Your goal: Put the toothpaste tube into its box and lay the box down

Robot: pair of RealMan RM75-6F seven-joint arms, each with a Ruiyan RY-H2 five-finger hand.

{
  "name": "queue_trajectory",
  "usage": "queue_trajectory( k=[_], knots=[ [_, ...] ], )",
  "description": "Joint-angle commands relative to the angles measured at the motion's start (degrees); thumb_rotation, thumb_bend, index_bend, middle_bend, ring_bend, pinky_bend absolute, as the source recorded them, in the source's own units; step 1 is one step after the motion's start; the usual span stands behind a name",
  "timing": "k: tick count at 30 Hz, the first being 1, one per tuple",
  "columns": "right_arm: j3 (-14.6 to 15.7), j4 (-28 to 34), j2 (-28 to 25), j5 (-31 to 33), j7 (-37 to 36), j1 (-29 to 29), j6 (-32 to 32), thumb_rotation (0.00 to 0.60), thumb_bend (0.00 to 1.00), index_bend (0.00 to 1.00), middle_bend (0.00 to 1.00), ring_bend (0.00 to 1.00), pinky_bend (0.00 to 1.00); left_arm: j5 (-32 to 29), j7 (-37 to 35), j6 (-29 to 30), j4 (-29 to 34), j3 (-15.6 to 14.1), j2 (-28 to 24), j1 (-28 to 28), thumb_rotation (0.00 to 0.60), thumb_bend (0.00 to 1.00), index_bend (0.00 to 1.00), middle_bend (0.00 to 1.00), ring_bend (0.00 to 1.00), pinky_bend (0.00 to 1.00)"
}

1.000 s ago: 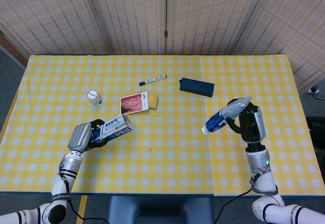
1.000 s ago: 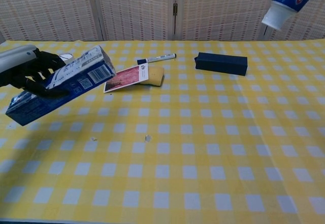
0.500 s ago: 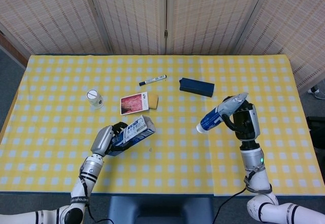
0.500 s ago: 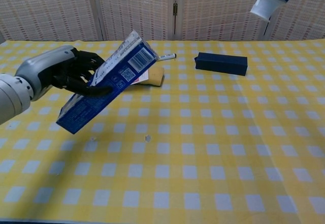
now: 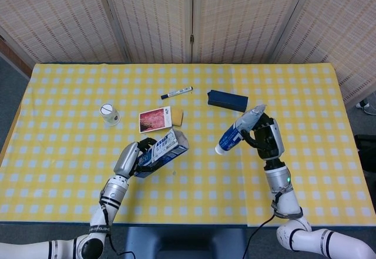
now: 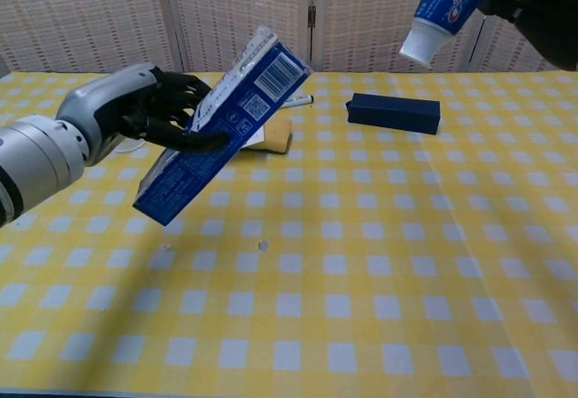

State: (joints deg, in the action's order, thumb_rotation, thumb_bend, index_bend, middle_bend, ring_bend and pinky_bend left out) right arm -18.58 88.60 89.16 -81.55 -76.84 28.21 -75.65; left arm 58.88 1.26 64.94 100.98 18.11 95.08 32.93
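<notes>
Gripping the box (image 6: 219, 124) around its middle, the left hand (image 6: 149, 109) holds it tilted above the table (image 6: 361, 263), open end up and to the right. Over on the right, the toothpaste tube (image 6: 446, 5) hangs cap-down in the right hand (image 5: 263, 138), fingers wrapped around it, well apart from the box.

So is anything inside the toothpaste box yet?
Cannot tell; no view looks inside. The toothpaste box is held aloft by the left hand, while the toothpaste tube is apart, in the right hand.
</notes>
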Motion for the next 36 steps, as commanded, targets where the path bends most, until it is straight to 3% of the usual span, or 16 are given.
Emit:
queue_trajectory(
  k=[1,7,16,36],
  knots=[
    [-0.8,-0.3,0.6,0.2,-0.6,0.8,0.6,0.600,0.31,0.77,0.63,0.78,0.71,-0.4,-0.4,0.0,0.5,0.6,0.0,0.2,0.600,0.33,0.60,0.64,0.58,0.58],
    [-1.6,-1.4,2.1,0.0,1.9,2.0,0.5,0.600,0.31,0.77,0.64,0.78,0.71,-0.7,-1.5,-0.1,2.1,1.1,-0.1,0.5,0.600,0.33,0.60,0.64,0.58,0.58],
    [-4.7,-1.5,2.4,3.9,0.3,3.9,4.4,0.600,0.31,0.77,0.64,0.78,0.71,-1.0,-1.2,-0.3,1.2,-0.3,2.5,1.2,0.600,0.33,0.60,0.64,0.58,0.58],
    [-5.5,-2.8,5.2,4.9,1.2,6.5,8.2,0.600,0.31,0.77,0.63,0.78,0.71,-3.4,-1.7,-2.8,-3.3,2.3,5.1,4.3,0.600,0.33,0.60,0.65,0.58,0.58]
  ],
)
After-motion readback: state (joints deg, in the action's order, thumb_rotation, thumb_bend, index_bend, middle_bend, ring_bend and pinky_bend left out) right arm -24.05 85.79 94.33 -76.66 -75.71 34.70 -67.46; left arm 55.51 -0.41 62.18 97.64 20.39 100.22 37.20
